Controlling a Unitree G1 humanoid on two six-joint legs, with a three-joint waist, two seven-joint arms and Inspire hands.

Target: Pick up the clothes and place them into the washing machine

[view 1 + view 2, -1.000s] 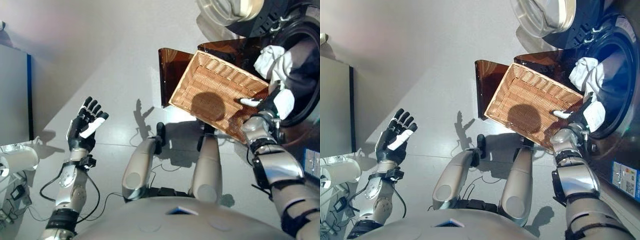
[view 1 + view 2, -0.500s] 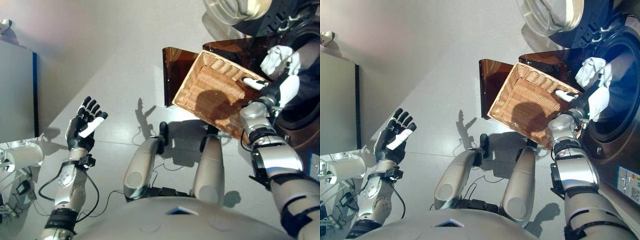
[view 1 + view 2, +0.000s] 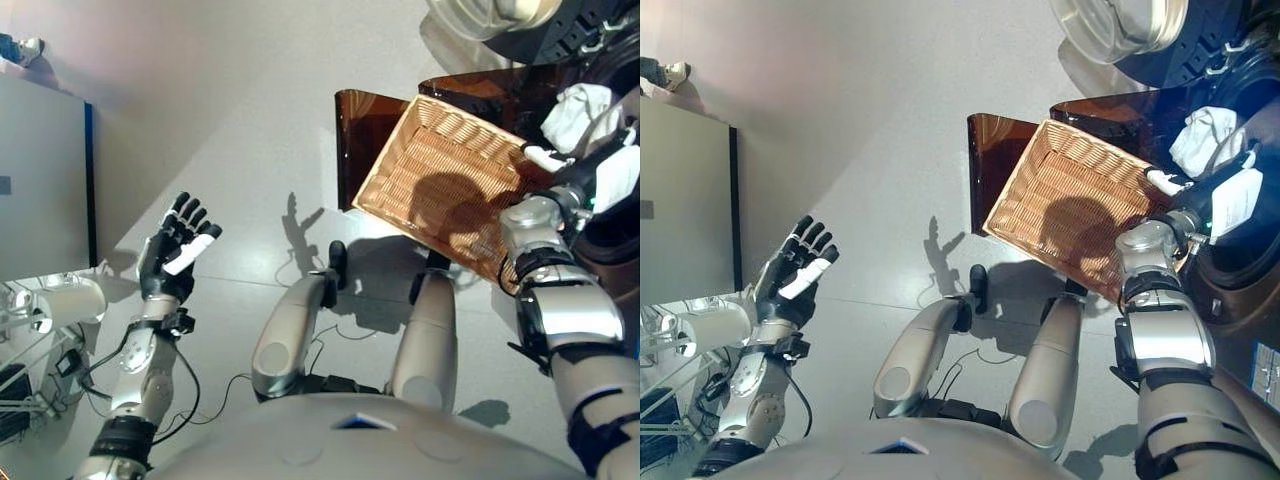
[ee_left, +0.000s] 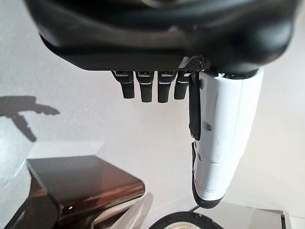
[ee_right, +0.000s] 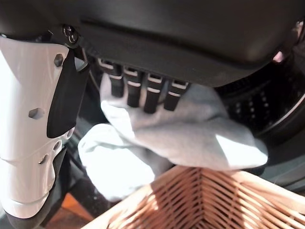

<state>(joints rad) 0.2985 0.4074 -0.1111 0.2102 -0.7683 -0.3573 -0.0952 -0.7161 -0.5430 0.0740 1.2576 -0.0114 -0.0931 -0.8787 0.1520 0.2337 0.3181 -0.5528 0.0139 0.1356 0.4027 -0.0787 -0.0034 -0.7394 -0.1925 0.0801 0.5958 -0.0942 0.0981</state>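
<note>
Right hand point(image 3: 1200, 200): extended past the far corner of the wicker basket to the mouth of the washing machine point(image 3: 1240, 270). In the right wrist view its fingers point(image 5: 143, 93) are laid straight against a pale garment point(image 5: 190, 133), neither curled round it nor pinching it, so the cloth is judged to be pushed inward, not carried.

Pale garment: draped at the drum opening, just above the basket's rim, at the far right of the scene; it is not yet fully inside.

Wicker basket point(image 3: 440, 180): seen empty and tipped toward the machine, resting on a dark brown translucent stand point(image 3: 355, 140), presumably so that clothes lie within reach of the drum.

Washing machine door point(image 3: 1120, 25): swung open at the far right, leaving the opening free.

Left hand point(image 3: 170, 255): held up at the near left, fingers spread and relaxed, nothing held; judged idle.

Floor point(image 3: 250, 110): smooth, pale grey, glossy.

Grey cabinet point(image 3: 40, 180): set at the left edge.
</note>
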